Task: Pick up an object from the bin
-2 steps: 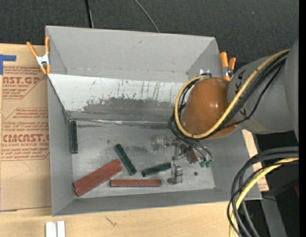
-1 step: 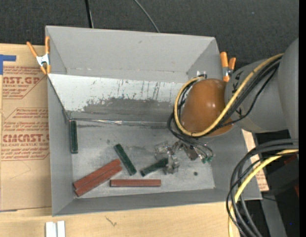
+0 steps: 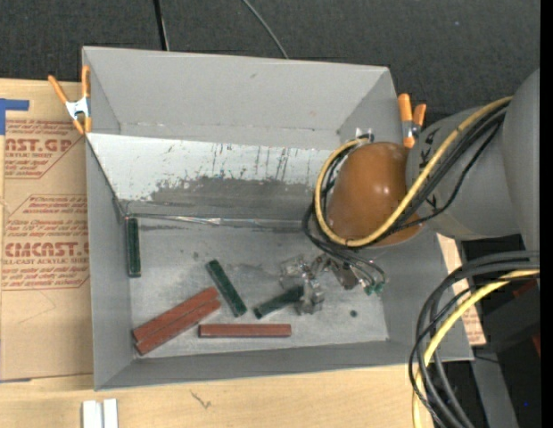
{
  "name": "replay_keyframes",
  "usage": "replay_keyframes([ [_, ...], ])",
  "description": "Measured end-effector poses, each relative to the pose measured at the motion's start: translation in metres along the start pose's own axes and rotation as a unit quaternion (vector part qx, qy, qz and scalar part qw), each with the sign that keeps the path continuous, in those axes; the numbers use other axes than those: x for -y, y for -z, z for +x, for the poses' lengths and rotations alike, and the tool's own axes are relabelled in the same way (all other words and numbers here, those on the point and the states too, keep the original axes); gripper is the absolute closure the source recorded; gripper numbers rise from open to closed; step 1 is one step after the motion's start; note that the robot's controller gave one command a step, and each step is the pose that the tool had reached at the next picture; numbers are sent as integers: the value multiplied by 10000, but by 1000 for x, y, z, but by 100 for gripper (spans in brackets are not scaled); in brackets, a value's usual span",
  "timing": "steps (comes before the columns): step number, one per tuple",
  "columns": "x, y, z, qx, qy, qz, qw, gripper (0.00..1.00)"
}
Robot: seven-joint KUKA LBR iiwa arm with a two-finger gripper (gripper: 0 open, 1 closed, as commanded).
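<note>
Green stick (image 3: 275,306) lies lower right of centre in the bin (image 3: 232,96), one end at the claw (image 3: 305,291); clenched or released, I cannot tell. Probably light, stiff, smooth: best taken across its narrow middle.

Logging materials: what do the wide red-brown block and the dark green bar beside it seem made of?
Red-brown block: likely wood or matte plastic; dull, even faces, no glare. Dark green bar: probably plastic; uniform colour, straight edges. Neither is certain.
</note>
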State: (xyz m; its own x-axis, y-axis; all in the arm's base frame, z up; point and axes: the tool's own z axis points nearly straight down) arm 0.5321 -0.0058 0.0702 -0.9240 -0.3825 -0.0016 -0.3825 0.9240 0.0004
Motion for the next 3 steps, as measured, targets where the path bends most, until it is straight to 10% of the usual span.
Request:
replay_keyframes([
  [1, 14, 67, -33, 6, -14, 1, 10000, 100],
  [2, 14, 67, -33, 6, -14, 0, 10000, 100],
  [3, 25, 167, -46, 10, 120, 4, 9999, 100],
])
